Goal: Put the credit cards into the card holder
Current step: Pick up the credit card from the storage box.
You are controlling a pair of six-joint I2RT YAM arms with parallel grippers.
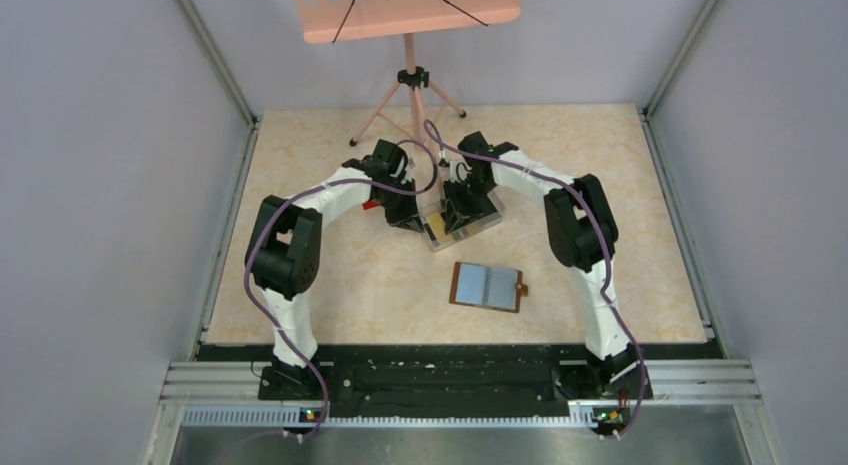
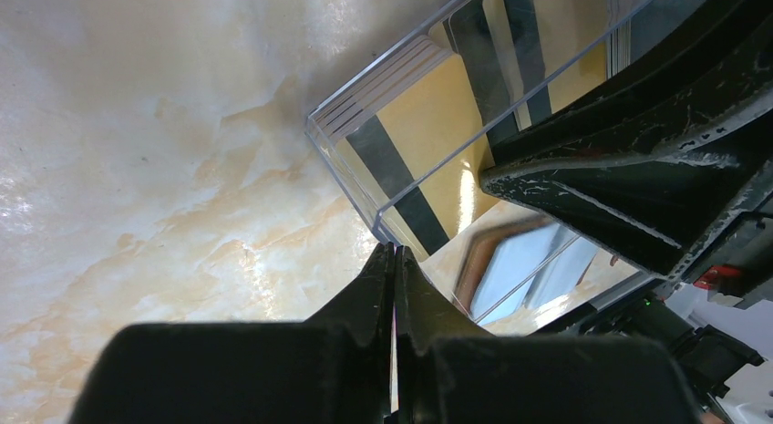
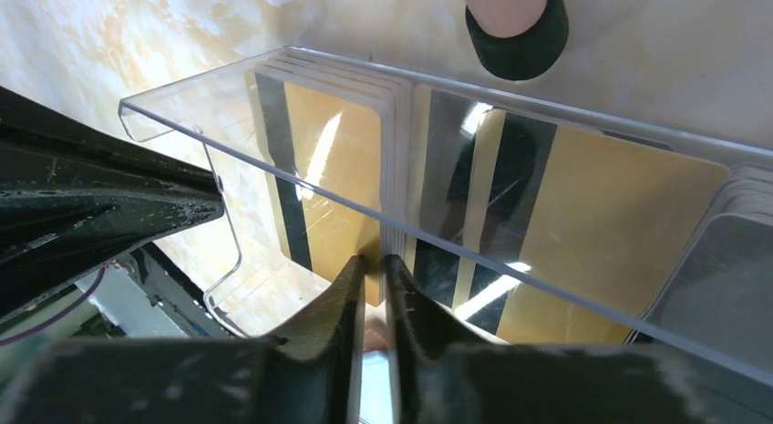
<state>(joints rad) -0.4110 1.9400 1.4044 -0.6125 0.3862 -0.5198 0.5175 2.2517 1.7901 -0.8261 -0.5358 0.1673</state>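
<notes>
The credit cards [image 3: 333, 141], tan-yellow with a black stripe, lie flat in stacks inside a clear plastic box [image 1: 472, 223]. In the left wrist view the credit cards [image 2: 428, 123] show through the box's corner. My right gripper [image 3: 372, 263] reaches down into the box. Its jaws are a narrow gap apart at the lower edge of one stack, with no card clearly between them. My left gripper [image 2: 394, 251] is shut and empty, its tips just outside the box's near corner. The card holder [image 1: 487, 285] lies open on the table in front of the box, apart from both grippers.
A pink board on a tripod [image 1: 408, 85] stands behind the arms, and one capped foot [image 3: 510, 18] rests just past the box. Both grippers, left [image 1: 410, 217] and right [image 1: 456, 217], crowd the box from opposite sides. Grey walls enclose the tabletop.
</notes>
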